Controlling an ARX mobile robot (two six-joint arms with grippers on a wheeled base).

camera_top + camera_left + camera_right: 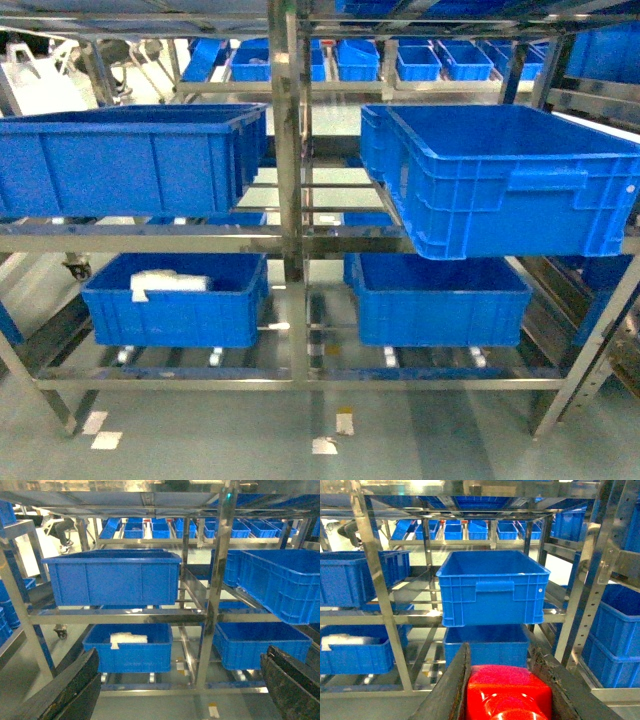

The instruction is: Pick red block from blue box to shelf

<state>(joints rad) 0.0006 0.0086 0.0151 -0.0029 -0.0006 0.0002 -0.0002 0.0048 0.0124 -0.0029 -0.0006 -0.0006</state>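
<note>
R hand (507, 680): fingers closed on the red block (509, 692), stud side toward the wrist cam, so you've got it secured for carry. L hand (180, 695): fingers spread wide, nothing between them, idle.

Both wrist cams face the shelf (290, 150), w/ a ribbed bright blue crate (492, 587) straight ahead of the R hand on the mid tier. Neither hand shows in head view.

Turquoise blue box not in any view. Judgement: transport phase; placement not yet done.
</note>
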